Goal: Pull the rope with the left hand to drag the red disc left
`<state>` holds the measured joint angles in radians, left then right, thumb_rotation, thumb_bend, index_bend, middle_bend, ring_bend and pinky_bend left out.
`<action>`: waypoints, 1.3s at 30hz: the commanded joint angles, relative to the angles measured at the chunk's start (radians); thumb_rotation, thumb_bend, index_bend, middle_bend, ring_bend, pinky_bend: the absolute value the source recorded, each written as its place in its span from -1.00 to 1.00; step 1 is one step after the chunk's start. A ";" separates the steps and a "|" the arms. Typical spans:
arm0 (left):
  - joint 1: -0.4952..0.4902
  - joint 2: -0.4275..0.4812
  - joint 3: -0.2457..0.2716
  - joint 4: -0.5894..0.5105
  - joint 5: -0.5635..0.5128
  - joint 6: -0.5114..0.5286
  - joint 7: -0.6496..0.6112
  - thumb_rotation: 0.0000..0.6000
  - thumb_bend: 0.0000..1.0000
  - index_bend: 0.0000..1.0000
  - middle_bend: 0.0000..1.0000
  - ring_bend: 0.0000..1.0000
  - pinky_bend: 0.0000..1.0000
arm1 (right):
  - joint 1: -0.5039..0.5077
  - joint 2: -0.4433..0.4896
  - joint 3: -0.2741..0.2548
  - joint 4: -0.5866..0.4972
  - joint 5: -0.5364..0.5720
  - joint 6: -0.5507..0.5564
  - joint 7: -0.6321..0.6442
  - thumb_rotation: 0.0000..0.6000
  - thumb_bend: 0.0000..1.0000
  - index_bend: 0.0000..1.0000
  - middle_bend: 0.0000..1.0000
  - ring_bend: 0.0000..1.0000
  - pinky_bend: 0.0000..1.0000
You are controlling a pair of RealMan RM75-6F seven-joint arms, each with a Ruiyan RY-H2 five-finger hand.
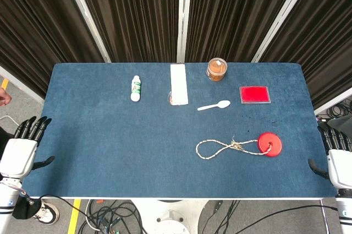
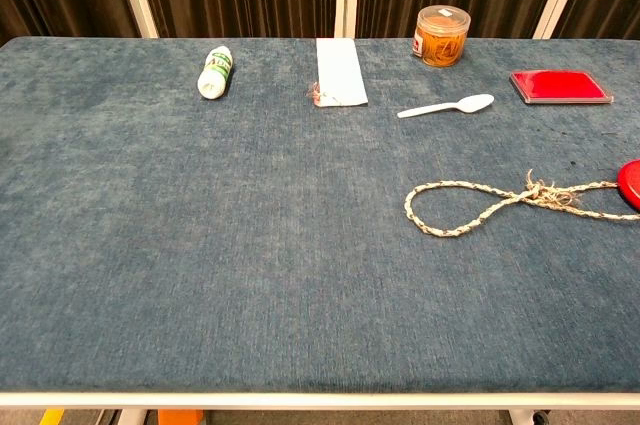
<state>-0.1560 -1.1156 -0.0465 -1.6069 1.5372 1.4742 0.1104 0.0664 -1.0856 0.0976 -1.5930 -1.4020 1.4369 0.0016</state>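
One red disc (image 1: 270, 143) lies near the tabletop's (image 1: 110, 135) right edge, one looped rope (image 1: 225, 147) trailing left from it. One bottle (image 1: 136, 88), jar (image 1: 216, 69) and spoon (image 1: 214, 105) sit behind. Left hand (image 1: 23, 147) and right hand (image 1: 336, 157) flank the tabletop, fingers apart, holding nothing.

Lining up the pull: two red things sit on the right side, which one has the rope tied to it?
The round red disc nearest the front edge; the rope runs left from it. The flat red rectangular case lies farther back, unattached.

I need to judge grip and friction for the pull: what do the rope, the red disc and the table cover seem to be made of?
Rope: twisted natural-looking fibre, matte beige, frayed at its knot.
Red disc: probably plastic, smooth and evenly coloured.
Table cover: blue fabric, likely velvet-like, with a streaked, matte nap.
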 commanded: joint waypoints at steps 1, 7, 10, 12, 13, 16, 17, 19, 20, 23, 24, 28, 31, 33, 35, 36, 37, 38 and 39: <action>-0.001 0.001 -0.001 0.000 0.001 0.001 -0.001 1.00 -0.86 -0.85 -0.86 -1.00 -0.80 | 0.000 0.001 0.001 -0.001 0.002 0.000 0.000 1.00 -0.65 -1.00 -1.00 -1.00 -1.00; -0.008 0.006 0.002 -0.010 0.011 -0.008 0.002 1.00 -0.86 -0.85 -0.86 -1.00 -0.80 | 0.000 0.004 0.004 -0.009 0.006 0.001 0.001 1.00 -0.65 -1.00 -1.00 -1.00 -1.00; -0.020 0.012 0.001 -0.023 0.024 -0.018 0.006 1.00 -0.86 -0.85 -0.86 -1.00 -0.80 | 0.001 0.006 0.008 -0.014 0.011 0.001 0.001 1.00 -0.65 -1.00 -1.00 -1.00 -1.00; -0.033 0.013 0.005 -0.036 0.042 -0.033 0.006 1.00 -0.86 -0.85 -0.86 -1.00 -0.80 | 0.002 0.006 0.008 -0.013 0.016 -0.004 0.002 1.00 -0.65 -1.00 -1.00 -1.00 -1.00; -0.042 0.013 0.008 -0.044 0.054 -0.043 0.009 1.00 -0.86 -0.85 -0.86 -1.00 -0.79 | 0.003 0.006 0.008 -0.012 0.017 -0.007 0.001 1.00 -0.65 -1.00 -1.00 -1.00 -1.00; -0.078 -0.002 0.016 -0.069 0.108 -0.074 0.027 1.00 -0.86 -0.85 -0.86 -1.00 -0.79 | 0.006 0.010 0.003 -0.013 0.011 -0.013 -0.004 1.00 -0.65 -1.00 -1.00 -1.00 -1.00; -0.091 -0.011 0.018 -0.078 0.122 -0.088 0.029 1.00 -0.86 -0.85 -0.86 -1.00 -0.79 | 0.005 0.012 0.003 -0.013 0.010 -0.011 -0.005 1.00 -0.65 -1.00 -1.00 -1.00 -1.00; -0.128 -0.032 0.019 -0.100 0.147 -0.133 0.034 1.00 -0.86 -0.85 -0.86 -1.00 -0.79 | 0.004 0.017 0.008 -0.013 0.014 -0.006 -0.003 1.00 -0.65 -1.00 -1.00 -1.00 -1.00; -0.147 -0.042 0.019 -0.110 0.158 -0.156 0.040 1.00 -0.86 -0.85 -0.86 -1.00 -0.79 | 0.003 0.019 0.010 -0.013 0.018 -0.005 -0.001 1.00 -0.65 -1.00 -1.00 -1.00 -1.00; -0.221 -0.082 0.010 -0.139 0.189 -0.245 0.065 1.00 -0.86 -0.85 -0.86 -1.00 -0.79 | 0.001 0.024 0.016 -0.013 0.029 -0.001 0.005 1.00 -0.65 -1.00 -1.00 -1.00 -1.00; -0.255 -0.104 0.003 -0.148 0.194 -0.286 0.070 1.00 -0.86 -0.85 -0.86 -1.00 -0.79 | -0.001 0.024 0.017 -0.010 0.033 -0.001 0.008 1.00 -0.65 -1.00 -1.00 -1.00 -1.00; -0.378 -0.201 -0.035 -0.138 0.170 -0.443 0.066 1.00 -0.86 -0.85 -0.86 -1.00 -0.79 | -0.004 0.021 0.015 0.004 0.043 -0.009 0.020 1.00 -0.65 -1.00 -1.00 -1.00 -1.00; -0.469 -0.287 -0.066 -0.102 0.130 -0.557 0.058 1.00 -0.86 -0.85 -0.86 -1.00 -0.79 | -0.007 0.018 0.014 0.016 0.043 -0.008 0.032 1.00 -0.65 -1.00 -1.00 -1.00 -1.00; -0.526 -0.348 -0.082 -0.062 0.114 -0.617 0.068 1.00 -0.86 -0.85 -0.86 -1.00 -0.79 | -0.010 0.020 0.016 0.022 0.044 -0.004 0.043 1.00 -0.65 -1.00 -1.00 -1.00 -1.00; -0.572 -0.406 -0.093 -0.018 0.096 -0.663 0.074 1.00 -0.86 -0.85 -0.85 -1.00 -0.79 | -0.014 0.023 0.020 0.029 0.046 0.004 0.055 1.00 -0.65 -1.00 -1.00 -1.00 -1.00; -0.590 -0.429 -0.099 0.003 0.086 -0.680 0.074 1.00 -0.86 -0.85 -0.84 -1.00 -0.79 | -0.016 0.024 0.021 0.032 0.047 0.008 0.061 1.00 -0.65 -1.00 -1.00 -1.00 -1.00; -0.607 -0.451 -0.104 0.024 0.075 -0.697 0.074 1.00 -0.86 -0.85 -0.84 -1.00 -0.79 | -0.018 0.025 0.023 0.036 0.048 0.011 0.067 1.00 -0.65 -1.00 -1.00 -1.00 -1.00; -0.623 -0.470 -0.108 0.043 0.064 -0.713 0.073 1.00 -0.86 -0.85 -0.84 -1.00 -0.79 | -0.020 0.026 0.024 0.040 0.049 0.013 0.071 1.00 -0.65 -1.00 -1.00 -1.00 -1.00; -0.642 -0.494 -0.112 0.065 0.053 -0.730 0.071 1.00 -0.86 -0.85 -0.84 -1.00 -0.79 | -0.022 0.026 0.025 0.044 0.051 0.014 0.077 1.00 -0.65 -1.00 -1.00 -1.00 -1.00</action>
<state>-0.7529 -1.5612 -0.1381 -1.5880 1.6218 0.7884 0.1795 0.0468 -1.0604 0.1206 -1.5527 -1.3526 1.4485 0.0747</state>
